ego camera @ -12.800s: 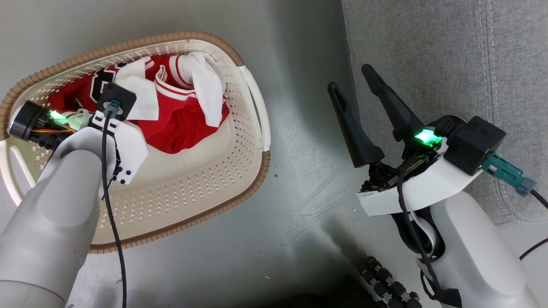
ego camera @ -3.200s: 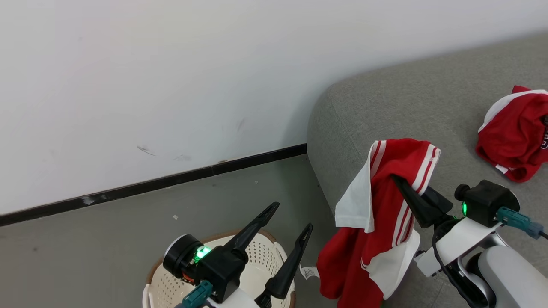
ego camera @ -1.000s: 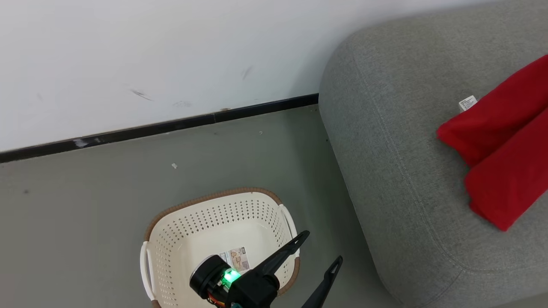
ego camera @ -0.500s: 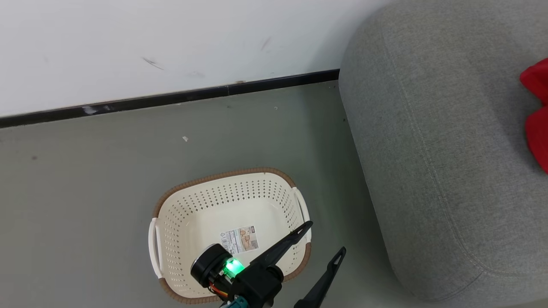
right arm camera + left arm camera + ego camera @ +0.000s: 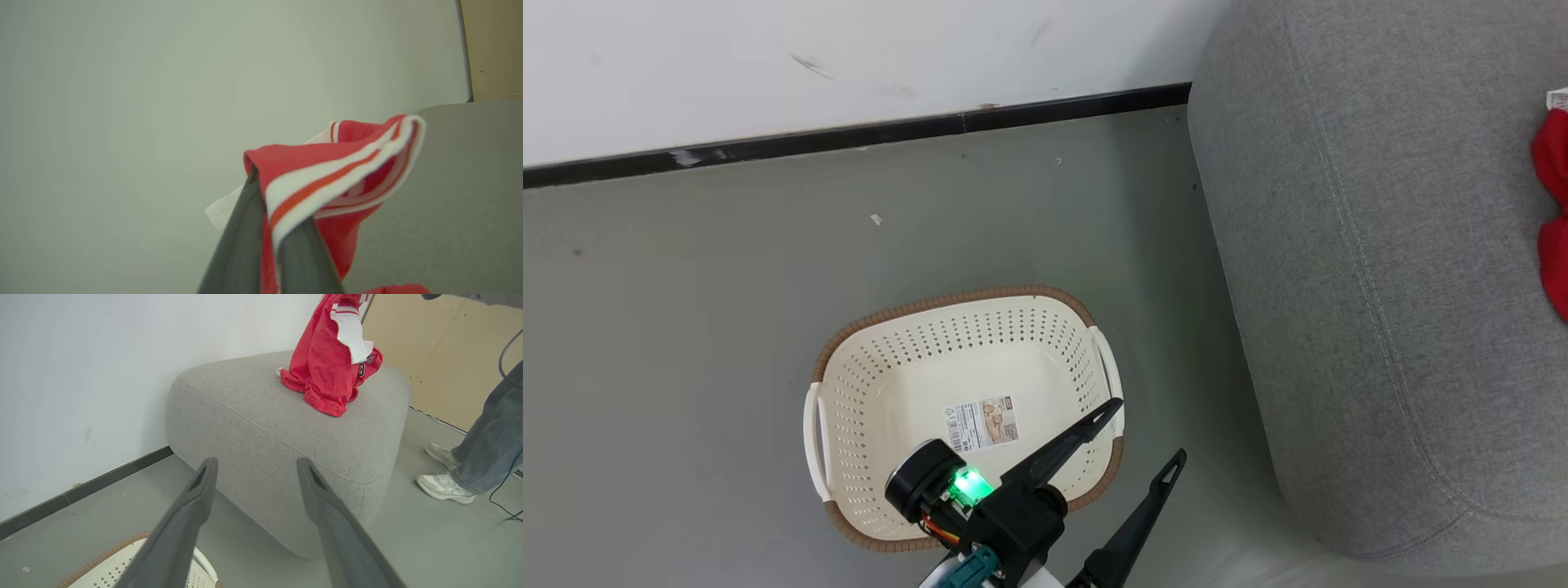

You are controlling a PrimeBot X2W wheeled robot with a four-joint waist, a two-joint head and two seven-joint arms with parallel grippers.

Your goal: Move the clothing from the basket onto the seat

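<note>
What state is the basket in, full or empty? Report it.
Empty. The basket has a bare floor apart from its sticker, and the clothing is over at the seat.

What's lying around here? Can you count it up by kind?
Basket: 1
Sofa: 1
Red clothing: 1 bunch; pieces can't be told apart
Person's shoes: 2
Total: 5
</note>
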